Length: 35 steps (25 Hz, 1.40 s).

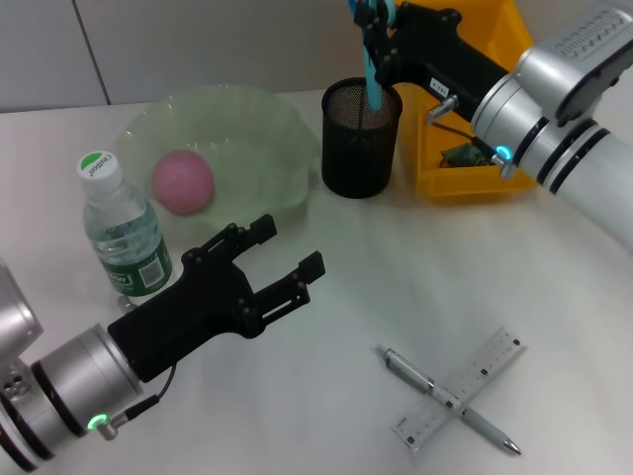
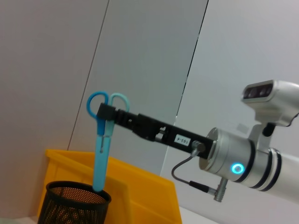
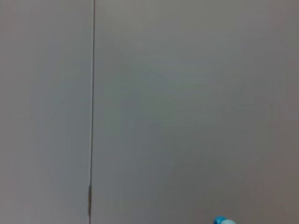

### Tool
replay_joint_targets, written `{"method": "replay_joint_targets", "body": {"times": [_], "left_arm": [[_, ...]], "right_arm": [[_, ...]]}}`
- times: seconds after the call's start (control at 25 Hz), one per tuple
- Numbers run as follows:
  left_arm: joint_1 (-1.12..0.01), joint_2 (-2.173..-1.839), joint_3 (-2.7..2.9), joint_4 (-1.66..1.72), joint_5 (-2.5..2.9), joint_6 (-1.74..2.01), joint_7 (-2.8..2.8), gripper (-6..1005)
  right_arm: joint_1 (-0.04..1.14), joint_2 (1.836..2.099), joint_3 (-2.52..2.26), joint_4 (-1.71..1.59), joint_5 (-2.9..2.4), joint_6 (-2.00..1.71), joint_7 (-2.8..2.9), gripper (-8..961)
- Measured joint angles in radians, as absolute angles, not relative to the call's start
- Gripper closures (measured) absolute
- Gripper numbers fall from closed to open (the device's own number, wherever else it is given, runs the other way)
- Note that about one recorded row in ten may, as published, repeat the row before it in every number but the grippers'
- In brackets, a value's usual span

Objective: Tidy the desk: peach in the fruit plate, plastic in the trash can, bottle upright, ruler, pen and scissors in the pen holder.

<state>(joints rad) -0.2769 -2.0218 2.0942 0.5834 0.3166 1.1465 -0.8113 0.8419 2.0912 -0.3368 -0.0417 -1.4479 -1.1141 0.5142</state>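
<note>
While right tool (image 1: 374, 22) pinches scissors (image 1: 375, 74), seemingly vertical, blades down, into pen holder (image 1: 360, 139).

The scissors' (image 1: 376, 59) blade tips are hidden inside the pen holder (image 1: 361, 139), their handles cut off at the far edge, and the bin's (image 1: 465, 148) contents are unclear.

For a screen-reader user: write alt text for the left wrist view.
The right gripper holds blue scissors upright by the handles, blades dipping into the black mesh pen holder. A yellow bin stands behind it, before a grey wall.
</note>
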Motion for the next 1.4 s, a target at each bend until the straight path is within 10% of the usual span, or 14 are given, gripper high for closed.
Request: {"method": "replay_joint_targets", "body": {"times": [0.88, 1.4], "left_arm": [[-0.258, -2.017, 2.09, 0.532, 0.319, 1.246, -0.816, 199], [-0.259, -2.004, 2.091, 0.532, 0.331, 1.25, -0.828, 199]], "right_arm": [[0.856, 2.092, -0.342, -0.009, -1.452, -1.061, 0.488, 770], [0.813, 2.092, -0.307, -0.001, -1.408, -1.194, 0.482, 331]]}}
